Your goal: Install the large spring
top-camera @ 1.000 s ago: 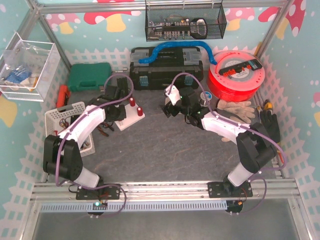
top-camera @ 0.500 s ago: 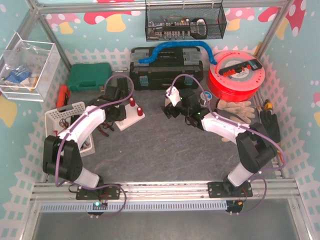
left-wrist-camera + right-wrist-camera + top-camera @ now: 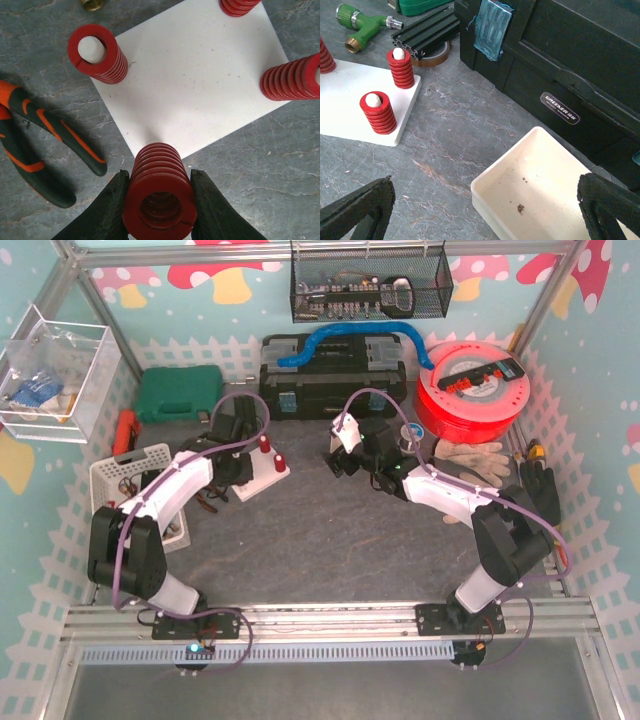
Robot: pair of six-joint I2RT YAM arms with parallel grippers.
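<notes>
While the left gripper (image 3: 160, 212) is closed partway on the large spring (image 3: 160, 182), its matte black fingers (image 3: 112, 210) press the coil from both sides, over the near corner of a flat white plate (image 3: 200, 85). Whether the two touch, I cannot tell. The plate is smooth and rectangular, on a grey, stone-veined table (image 3: 280, 170). Three more springs (image 3: 97, 54) stand at its other corners. The held spring is glossy red, thick and tightly wound, seen end-on with a dark hollow centre. The right gripper (image 3: 485, 210) gapes wide, holding nothing, above a shallow cream tray (image 3: 502, 175).
</notes>
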